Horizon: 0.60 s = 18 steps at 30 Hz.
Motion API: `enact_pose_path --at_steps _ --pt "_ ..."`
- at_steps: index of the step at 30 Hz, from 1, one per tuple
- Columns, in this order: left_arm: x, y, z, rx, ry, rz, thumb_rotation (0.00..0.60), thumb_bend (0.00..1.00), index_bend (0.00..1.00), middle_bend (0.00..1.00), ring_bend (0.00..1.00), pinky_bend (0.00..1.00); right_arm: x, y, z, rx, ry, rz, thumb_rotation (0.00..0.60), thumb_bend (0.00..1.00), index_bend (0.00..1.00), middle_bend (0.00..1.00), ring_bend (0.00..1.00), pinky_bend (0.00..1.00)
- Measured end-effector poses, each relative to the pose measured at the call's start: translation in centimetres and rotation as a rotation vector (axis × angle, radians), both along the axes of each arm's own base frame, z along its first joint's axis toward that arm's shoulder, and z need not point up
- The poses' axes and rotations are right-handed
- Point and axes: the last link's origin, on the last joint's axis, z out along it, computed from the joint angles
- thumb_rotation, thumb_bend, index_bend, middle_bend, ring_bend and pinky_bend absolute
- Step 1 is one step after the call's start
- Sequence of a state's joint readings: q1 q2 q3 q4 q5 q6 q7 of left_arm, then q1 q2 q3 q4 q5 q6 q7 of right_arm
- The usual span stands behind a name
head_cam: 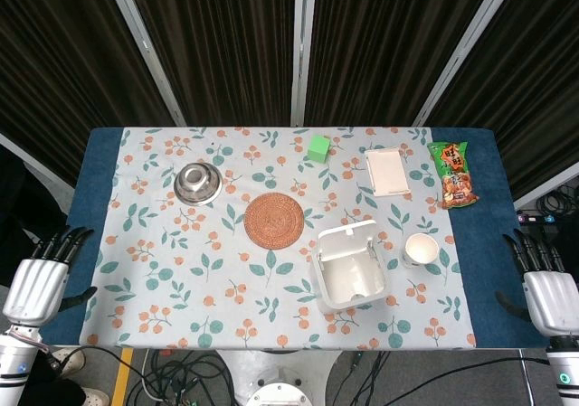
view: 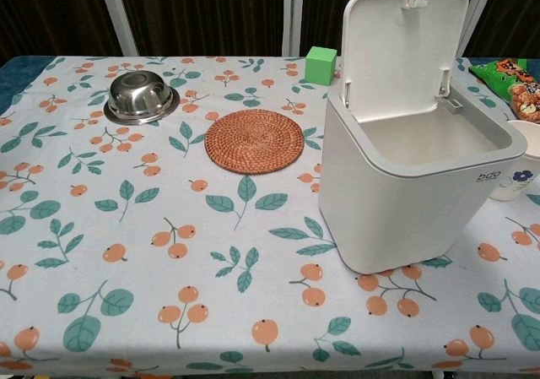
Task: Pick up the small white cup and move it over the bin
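Observation:
The small white cup (head_cam: 421,249) stands upright on the cloth just right of the white bin (head_cam: 350,268), whose lid is flipped up. In the chest view the bin (view: 413,168) fills the right side and only a sliver of the cup (view: 520,170) shows at the right edge. My left hand (head_cam: 38,279) hangs off the table's front left corner, fingers apart and empty. My right hand (head_cam: 547,288) hangs off the front right corner, also empty with fingers spread, well to the right of the cup.
A steel bowl (head_cam: 198,183), a round woven mat (head_cam: 273,220), a green block (head_cam: 317,147), a white flat box (head_cam: 387,171) and a snack bag (head_cam: 454,174) lie on the floral cloth (head_cam: 181,279). Blue table edge (head_cam: 488,270) shows at the right.

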<state>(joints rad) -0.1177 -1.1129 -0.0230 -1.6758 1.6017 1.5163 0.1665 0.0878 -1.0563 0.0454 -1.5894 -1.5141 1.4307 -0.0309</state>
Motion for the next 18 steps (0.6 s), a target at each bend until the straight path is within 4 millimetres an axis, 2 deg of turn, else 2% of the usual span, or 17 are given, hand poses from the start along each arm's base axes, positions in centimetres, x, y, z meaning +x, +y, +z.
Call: enact_pose_path --at_steps 10,18 --pt "-0.4 0.0 -0.3 0.0 0.001 0.007 0.6 0.03 0.15 0.16 0.09 0.19 0.6 -3.0 -2.1 0.082 0.072 0.016 0.6 0.13 0.0 0.0 0.0 0.0" --pt "-0.5 0.0 -0.5 -0.008 0.007 0.016 0.6 0.03 0.15 0.16 0.09 0.19 3.5 -6.1 -5.0 0.19 0.134 0.092 0.6 0.13 0.0 0.0 0.0 0.0"
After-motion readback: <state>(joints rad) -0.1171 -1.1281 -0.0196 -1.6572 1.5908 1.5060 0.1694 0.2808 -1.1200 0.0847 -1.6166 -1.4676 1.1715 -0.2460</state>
